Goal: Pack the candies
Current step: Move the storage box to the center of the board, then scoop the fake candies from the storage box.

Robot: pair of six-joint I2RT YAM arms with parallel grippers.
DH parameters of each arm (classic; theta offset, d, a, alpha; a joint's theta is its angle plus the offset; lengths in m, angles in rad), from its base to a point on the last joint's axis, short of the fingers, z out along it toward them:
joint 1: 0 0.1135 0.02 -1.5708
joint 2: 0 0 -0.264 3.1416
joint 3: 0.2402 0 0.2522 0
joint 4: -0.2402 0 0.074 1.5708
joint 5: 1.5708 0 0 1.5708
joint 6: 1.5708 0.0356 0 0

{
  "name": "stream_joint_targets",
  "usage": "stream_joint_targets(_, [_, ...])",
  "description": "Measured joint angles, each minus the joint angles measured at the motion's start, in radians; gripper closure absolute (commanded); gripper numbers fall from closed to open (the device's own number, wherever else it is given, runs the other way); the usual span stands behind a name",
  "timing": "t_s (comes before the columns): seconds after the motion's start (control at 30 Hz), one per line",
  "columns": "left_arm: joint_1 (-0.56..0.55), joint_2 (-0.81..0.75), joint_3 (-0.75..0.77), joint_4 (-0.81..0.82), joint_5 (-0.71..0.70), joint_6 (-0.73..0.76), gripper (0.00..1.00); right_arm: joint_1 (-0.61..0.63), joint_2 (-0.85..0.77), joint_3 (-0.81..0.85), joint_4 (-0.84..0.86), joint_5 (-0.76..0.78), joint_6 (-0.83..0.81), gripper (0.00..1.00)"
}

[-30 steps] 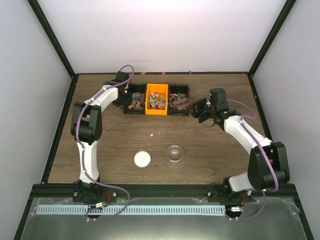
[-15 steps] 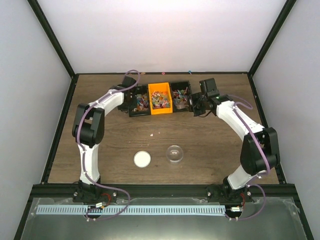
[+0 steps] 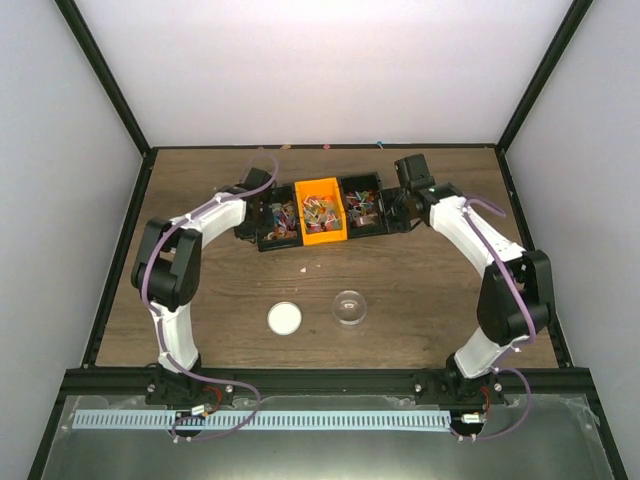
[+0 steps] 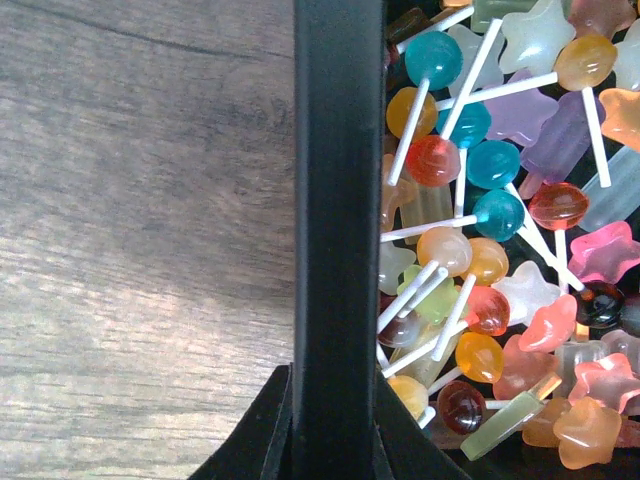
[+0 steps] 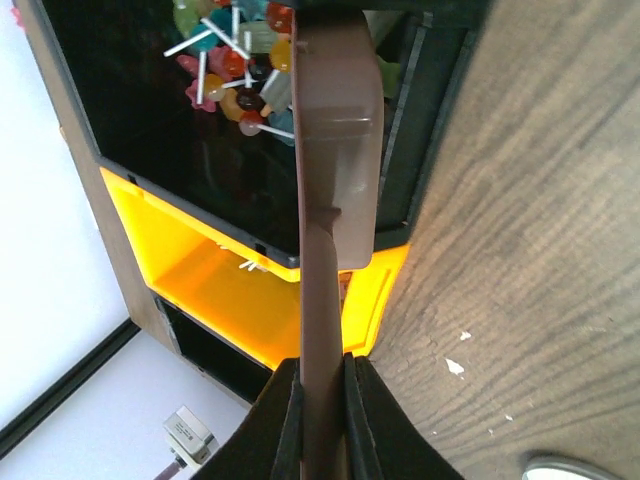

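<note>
Three joined bins stand at the back: a black left bin, an orange middle bin and a black right bin. All hold candies in mixed colours, many on white sticks. My left gripper is shut on the left bin's black outer wall. My right gripper is shut on the handle of the brown scoop, whose head hangs over the right bin's candies. A small clear jar stands open near the front.
A white round lid lies left of the jar. Small crumbs lie on the wood in front of the bins. The black frame and white walls close in the table on three sides.
The bins have shifted a little right and turned slightly. My right gripper has turned a little over the right bin. My left arm has followed at the left wall.
</note>
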Motion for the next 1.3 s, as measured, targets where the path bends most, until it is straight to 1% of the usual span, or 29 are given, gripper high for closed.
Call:
stream_joint_targets(0.17, [-0.005, -0.016, -0.024, 0.007, -0.001, -0.029, 0.96, 0.012, -0.048, -0.034, -0.021, 0.001, 0.049, 0.99])
stream_joint_targets(0.33, [-0.007, -0.02, -0.029, 0.008, 0.0, -0.035, 0.96, 0.026, -0.051, -0.049, -0.004, 0.005, 0.072, 0.99])
stream_joint_targets(0.43, [-0.007, -0.02, -0.029, 0.008, 0.005, -0.032, 0.96, 0.026, -0.035, -0.082, 0.055, 0.006, 0.081, 0.99])
stream_joint_targets(0.57, [-0.005, -0.02, -0.029, 0.008, 0.019, -0.024, 0.96, 0.025, 0.054, -0.06, 0.135, 0.011, 0.067, 0.99])
stream_joint_targets(0.63, [-0.003, -0.02, -0.029, 0.008, 0.026, -0.022, 0.96, 0.018, 0.104, -0.04, 0.205, 0.01, 0.053, 0.99])
stream_joint_targets(0.73, [-0.001, -0.02, -0.028, 0.007, 0.032, -0.023, 0.96, 0.011, 0.144, -0.04, 0.281, 0.002, 0.034, 0.99])
stream_joint_targets(0.8, [0.0, -0.02, -0.027, 0.006, 0.034, -0.023, 0.96, 0.01, 0.149, -0.04, 0.301, 0.002, 0.024, 0.99])
stream_joint_targets(0.9, [0.001, -0.02, -0.026, 0.005, 0.035, -0.024, 0.96, 0.01, 0.13, -0.058, 0.307, 0.002, 0.016, 0.99])
stream_joint_targets(1.1, [0.002, -0.017, -0.019, -0.002, 0.039, -0.025, 0.96, 0.018, -0.003, -0.181, 0.285, -0.001, 0.005, 0.99])
stream_joint_targets(1.2, [0.002, -0.015, -0.017, -0.006, 0.04, -0.026, 0.96, 0.018, -0.048, -0.279, 0.357, -0.008, 0.005, 0.99])
stream_joint_targets(1.3, [0.002, -0.015, -0.017, -0.006, 0.042, -0.026, 0.96, 0.006, -0.026, -0.296, 0.435, -0.026, -0.006, 0.99])
